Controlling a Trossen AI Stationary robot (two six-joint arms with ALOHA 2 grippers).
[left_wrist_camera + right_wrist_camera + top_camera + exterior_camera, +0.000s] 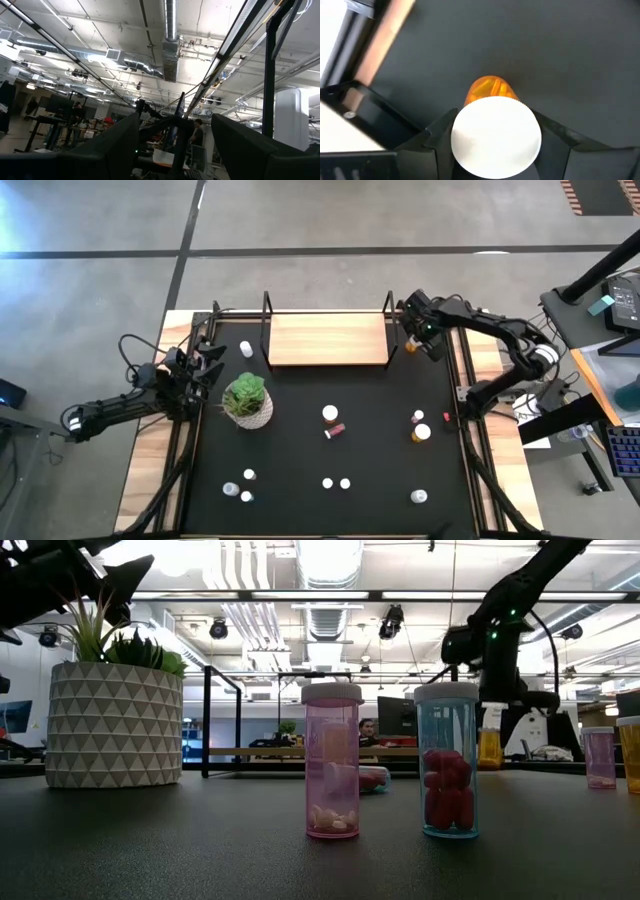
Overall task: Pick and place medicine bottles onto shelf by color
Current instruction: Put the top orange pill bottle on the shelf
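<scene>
The left claw (212,366) waits open beside the potted plant (247,401), tilted up off the worktop (300,440). The right claw (496,142) grips an orange medicine bottle (490,90) upright between its fingers, white cap toward the wrist, long axis vertical, just right of the shelf (328,338).
</scene>
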